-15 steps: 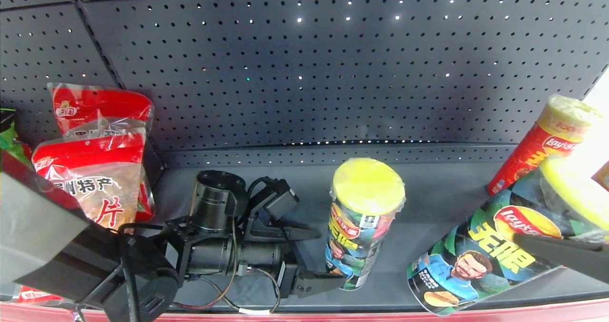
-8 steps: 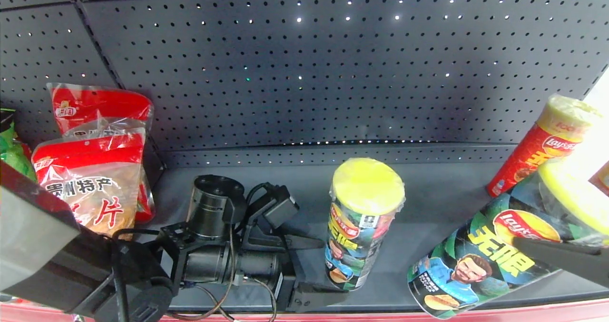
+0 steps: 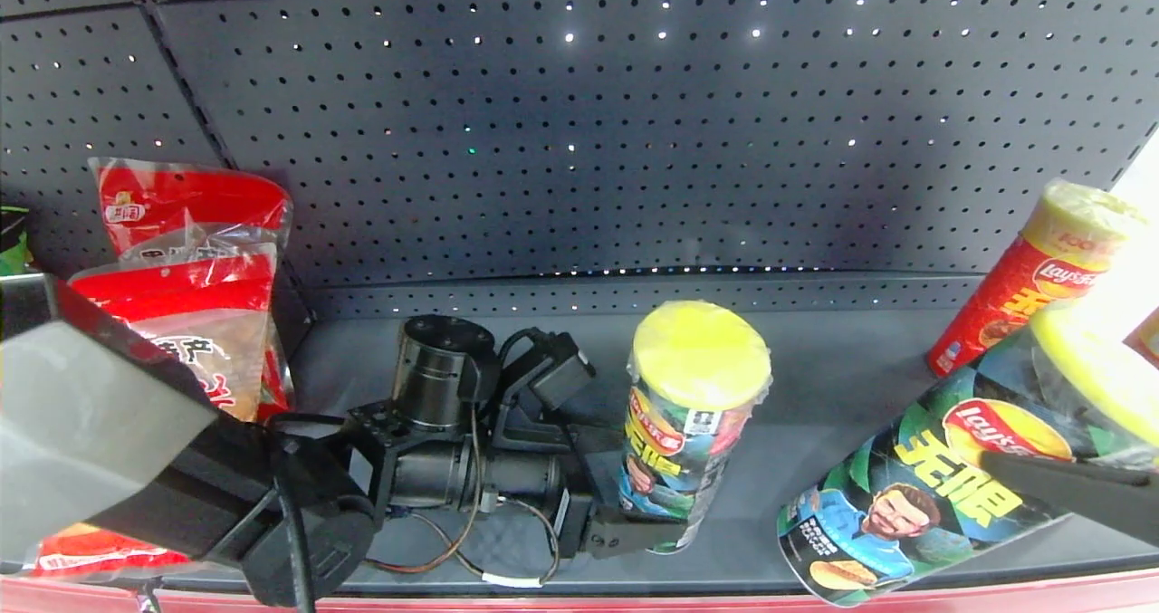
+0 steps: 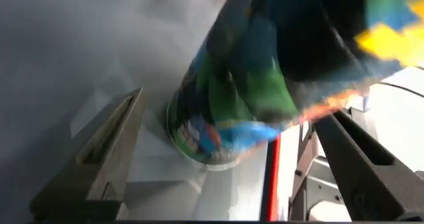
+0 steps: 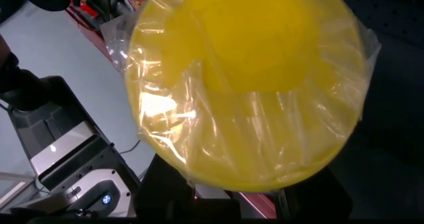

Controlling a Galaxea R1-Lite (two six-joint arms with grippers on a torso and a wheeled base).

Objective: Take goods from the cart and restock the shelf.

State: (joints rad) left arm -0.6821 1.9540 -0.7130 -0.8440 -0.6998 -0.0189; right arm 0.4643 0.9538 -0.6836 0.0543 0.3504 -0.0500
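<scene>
One chip can (image 3: 693, 423) stands on the shelf (image 3: 842, 387) inside the spread left end effector (image 3: 638, 491); the right end effector (image 3: 1005, 468) pinches a tilted second can (image 3: 905, 495), not yet placed.

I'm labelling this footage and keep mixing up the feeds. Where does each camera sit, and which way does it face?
Head view: on the robot's head, facing forward and down at the shelf; shows the left pincer astride the upright can, the right pincer gripping the tilted can.
Left wrist view: on the left wrist, facing along its own spread fingers at the upright can.
Right wrist view: on the right wrist, facing the tilted can's yellow lid.
Shared: head and left wrist views both show the upright can.
</scene>
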